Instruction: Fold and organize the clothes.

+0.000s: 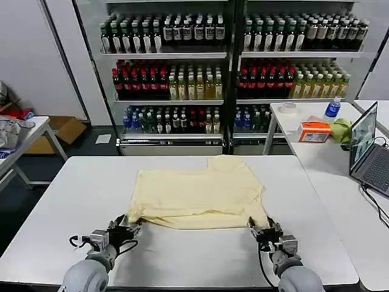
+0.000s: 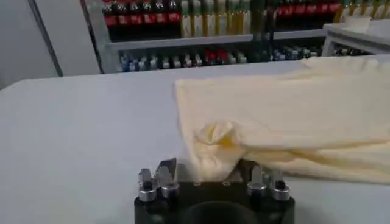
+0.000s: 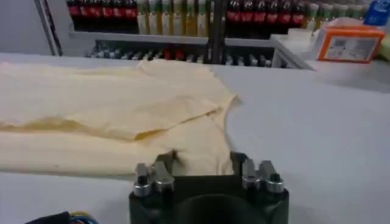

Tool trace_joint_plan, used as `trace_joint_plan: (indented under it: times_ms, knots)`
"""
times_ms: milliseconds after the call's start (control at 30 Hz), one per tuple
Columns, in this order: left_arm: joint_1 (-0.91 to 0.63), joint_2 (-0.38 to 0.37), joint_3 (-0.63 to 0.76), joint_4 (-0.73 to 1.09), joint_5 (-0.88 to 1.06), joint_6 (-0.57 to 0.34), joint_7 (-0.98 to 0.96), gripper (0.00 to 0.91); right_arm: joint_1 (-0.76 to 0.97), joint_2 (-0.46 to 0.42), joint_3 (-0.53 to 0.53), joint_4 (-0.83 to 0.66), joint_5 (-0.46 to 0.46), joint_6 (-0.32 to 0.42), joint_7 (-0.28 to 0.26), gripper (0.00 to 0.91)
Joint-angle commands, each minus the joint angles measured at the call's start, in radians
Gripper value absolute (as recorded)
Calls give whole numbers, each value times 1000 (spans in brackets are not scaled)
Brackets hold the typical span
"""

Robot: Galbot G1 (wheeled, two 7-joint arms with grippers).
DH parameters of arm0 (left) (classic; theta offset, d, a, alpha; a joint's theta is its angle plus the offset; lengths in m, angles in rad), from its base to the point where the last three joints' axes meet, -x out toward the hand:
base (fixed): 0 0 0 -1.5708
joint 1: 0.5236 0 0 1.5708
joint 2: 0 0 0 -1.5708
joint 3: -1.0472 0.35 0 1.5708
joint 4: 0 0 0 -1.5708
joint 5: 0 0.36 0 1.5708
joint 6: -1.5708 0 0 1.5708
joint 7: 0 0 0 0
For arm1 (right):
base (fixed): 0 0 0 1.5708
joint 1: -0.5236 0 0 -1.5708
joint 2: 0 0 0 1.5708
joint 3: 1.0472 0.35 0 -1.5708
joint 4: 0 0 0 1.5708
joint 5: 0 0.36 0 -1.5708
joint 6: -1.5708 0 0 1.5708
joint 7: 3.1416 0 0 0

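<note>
Head view: both grippers, left (image 1: pixel 129 226) and right (image 1: pixel 258 230), pinch T-shirt (image 1: pixel 197 188) corners

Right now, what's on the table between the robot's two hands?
Just the near edge of the cream-yellow T-shirt. In the head view it stretches from the left hand to the right hand, each at a corner.

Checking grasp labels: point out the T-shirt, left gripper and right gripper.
T-shirt (image 1: pixel 200 191): head view, middle of the folded cream fabric.
left gripper (image 1: pixel 129 226): head view, between its fingertips at the shirt's near left corner.
right gripper (image 1: pixel 258 229): head view, between its fingertips at the shirt's near right corner.
</note>
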Motion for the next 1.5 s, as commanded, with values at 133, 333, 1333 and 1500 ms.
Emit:
trace_joint_plan:
  times_ms: [133, 333, 1333, 1500]
  knots:
    - [-11, 7, 9, 12, -2, -16, 5, 0, 7, 2, -3, -17, 23, -11, 2, 0]
    - [1, 9, 8, 8, 0, -16, 6, 10, -4, -2, 9, -3, 24, -11, 1, 0]
    - [457, -28, -141, -314, 62, -58, 6, 10, -393, -35, 155, 360, -67, -11, 1, 0]
    - [536, -30, -157, -339, 93, -78, 3, 10, -503, -37, 186, 414, -109, -8, 0, 0]
